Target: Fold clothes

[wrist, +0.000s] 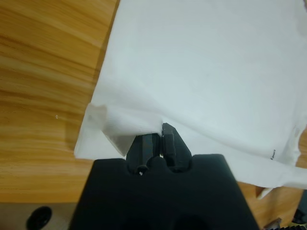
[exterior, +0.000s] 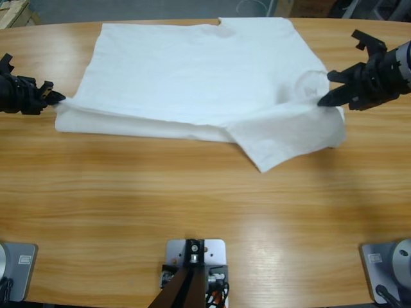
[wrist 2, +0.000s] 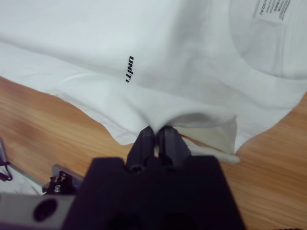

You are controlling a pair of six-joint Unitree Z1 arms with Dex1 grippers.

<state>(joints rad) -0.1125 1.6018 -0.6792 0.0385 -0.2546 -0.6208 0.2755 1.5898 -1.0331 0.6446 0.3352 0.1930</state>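
Note:
The clothes are one white T-shirt (exterior: pixel 192 70) spread across the far half of the wooden table (exterior: pixel 192 212), with a flap folded over at its front right. At the shirt's left edge my left gripper (exterior: pixel 56 97) is shut on a pinch of the hem (wrist: pixel 139 122). My right gripper (exterior: pixel 324 96) is shut on the fabric at the right side, beside the ribbed neck (exterior: pixel 313 82). The right wrist view shows cloth bunched at the jaws (wrist 2: pixel 156 130), a small dark chest logo (wrist 2: pixel 128 69) and the neck label (wrist 2: pixel 271 9).
Bare wood runs from the shirt's front edge to the near side of the table. The table's far edge lies just behind the shirt, and a wooden crate corner (exterior: pixel 13 11) shows beyond it at the top left.

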